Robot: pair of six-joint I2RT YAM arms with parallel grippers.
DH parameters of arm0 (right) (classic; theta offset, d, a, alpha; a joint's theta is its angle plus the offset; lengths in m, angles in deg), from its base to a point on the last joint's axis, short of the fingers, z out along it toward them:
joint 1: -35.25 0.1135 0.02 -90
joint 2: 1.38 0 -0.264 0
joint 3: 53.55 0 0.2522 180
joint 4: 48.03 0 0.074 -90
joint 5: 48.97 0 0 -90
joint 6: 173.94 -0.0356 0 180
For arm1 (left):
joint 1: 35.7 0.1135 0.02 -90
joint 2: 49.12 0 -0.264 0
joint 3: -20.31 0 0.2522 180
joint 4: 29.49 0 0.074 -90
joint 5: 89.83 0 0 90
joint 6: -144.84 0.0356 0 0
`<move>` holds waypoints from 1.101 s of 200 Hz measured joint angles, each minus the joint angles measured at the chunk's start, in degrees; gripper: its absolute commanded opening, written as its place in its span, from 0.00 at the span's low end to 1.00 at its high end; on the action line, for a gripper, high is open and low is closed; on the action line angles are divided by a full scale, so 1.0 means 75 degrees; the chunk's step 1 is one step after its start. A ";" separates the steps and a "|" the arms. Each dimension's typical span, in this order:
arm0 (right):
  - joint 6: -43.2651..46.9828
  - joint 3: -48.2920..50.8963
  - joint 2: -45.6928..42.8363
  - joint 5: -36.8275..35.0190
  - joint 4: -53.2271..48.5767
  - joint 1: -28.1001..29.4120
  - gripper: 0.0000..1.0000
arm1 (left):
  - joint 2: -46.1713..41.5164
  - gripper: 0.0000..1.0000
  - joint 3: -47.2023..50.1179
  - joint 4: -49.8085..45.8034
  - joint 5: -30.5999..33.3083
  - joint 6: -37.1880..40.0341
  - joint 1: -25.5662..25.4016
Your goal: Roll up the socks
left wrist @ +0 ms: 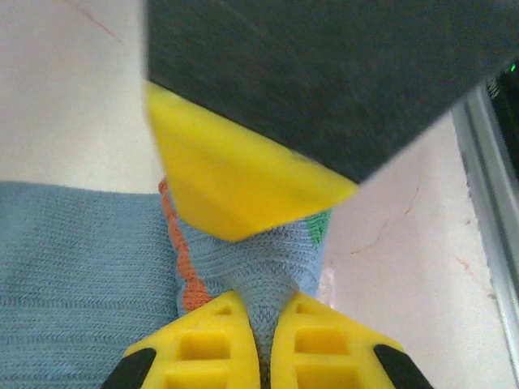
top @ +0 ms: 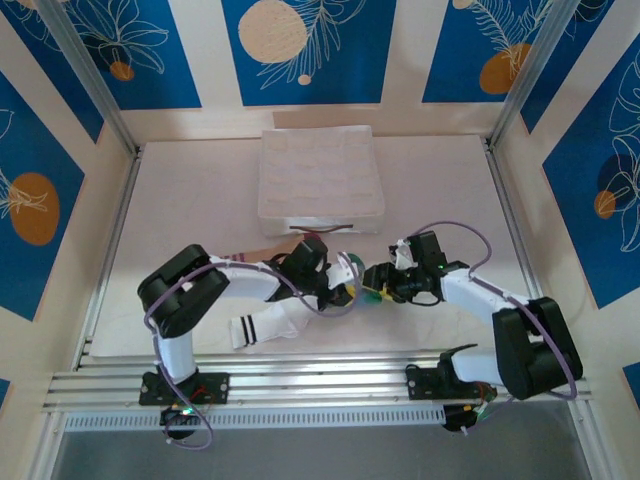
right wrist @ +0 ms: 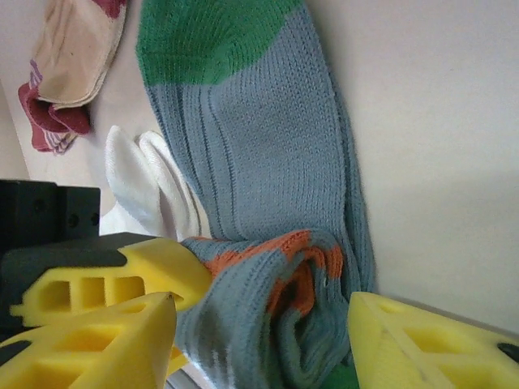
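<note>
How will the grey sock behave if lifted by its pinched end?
Probably floppy: the grey sock is soft knit, bunching where the left gripper pinches it. Likely to drape, not hold shape. Its rolled end may loosen, since the right gripper stands open around it.

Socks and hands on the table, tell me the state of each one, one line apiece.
grey sock: orange end curled into a partial roll, the rest flat.
tan sock: unrolled, lying loose.
white sock: unrolled, on the table.
left hand: shut on the grey sock.
right hand: open, fingers either side of the curled end.
</note>
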 measured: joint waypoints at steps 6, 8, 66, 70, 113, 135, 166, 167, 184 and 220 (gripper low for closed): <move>-0.0003 0.0000 0.0134 0.0041 0.0131 0.0000 0.51 | 0.0067 0.00 -0.0015 0.0082 -0.0172 -0.0245 0.0082; -0.0009 0.0000 0.0160 0.0047 0.0154 0.0000 0.50 | 0.0090 0.00 -0.0017 0.0102 -0.0233 -0.0321 0.0111; -0.0152 -0.0230 0.0959 0.0154 0.0560 0.0009 0.22 | 0.0519 0.22 -0.0020 0.0764 -0.1157 -0.1845 0.0539; -0.0140 -0.0294 0.1023 0.0143 0.0510 0.0012 0.21 | 0.0519 0.25 -0.0020 0.0764 -0.1151 -0.1862 0.0545; -0.0122 -0.0941 0.1504 -0.0044 -0.0251 0.0119 0.16 | 0.0181 0.37 0.0044 0.0455 -0.0793 -0.1466 0.0560; -0.0073 -0.1157 0.1527 -0.0256 -0.0603 0.0210 0.15 | -0.0411 0.40 0.0096 -0.0058 -0.0341 -0.0793 0.0530; -0.0006 -0.1390 0.1594 -0.0481 -0.0970 0.0312 0.15 | -0.1288 0.45 0.0119 -0.0589 0.0787 0.0702 0.0213; -0.0003 -0.1399 0.1600 -0.0484 -0.0982 0.0312 0.15 | -0.1314 0.45 0.0122 -0.0603 0.0854 0.0761 0.0184; 0.0032 -0.1498 0.1649 -0.0536 -0.1113 0.0341 0.15 | -0.1495 0.48 0.0154 -0.0714 0.1696 0.1600 -0.0289; 0.0073 -0.1626 0.1740 -0.0577 -0.1256 0.0391 0.15 | -0.1378 0.47 0.0259 -0.0726 0.3261 0.3028 -0.1265</move>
